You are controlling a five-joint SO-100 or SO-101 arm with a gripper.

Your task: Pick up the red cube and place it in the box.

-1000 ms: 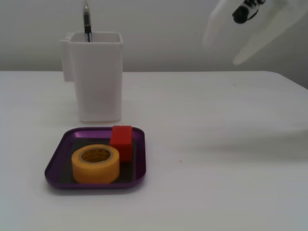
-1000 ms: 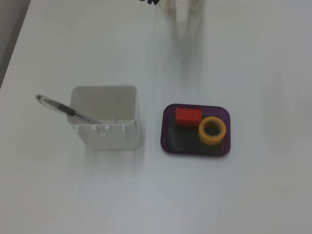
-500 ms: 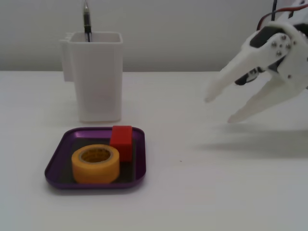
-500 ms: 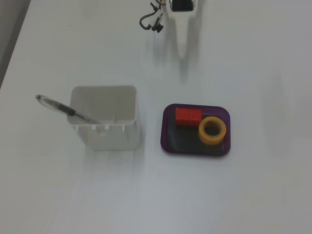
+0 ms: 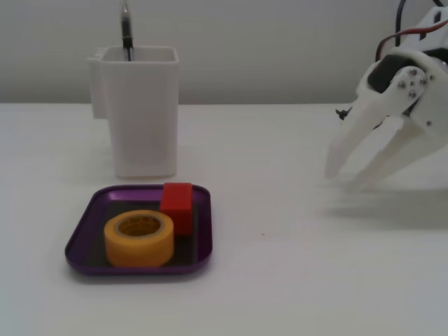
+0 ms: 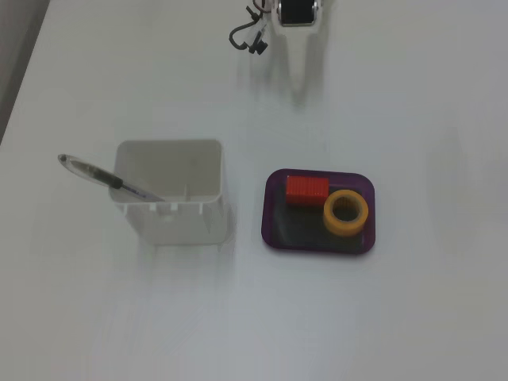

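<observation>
White tabletop (image 5: pixel 294 280), red cube (image 5: pixel 176 203) sat in the box (image 5: pixel 80 241).
Your end effector (image 5: pixel 344 178) was open and empty, fingers spread and angled down at the right of the front fixed view, well apart from the box. Cube sat touching the yellow tape roll (image 5: pixel 138 239) inside the box (image 6: pixel 274 210); white pen holder (image 5: pixel 140 112) with a pen (image 6: pixel 103 177) stood just behind.
</observation>
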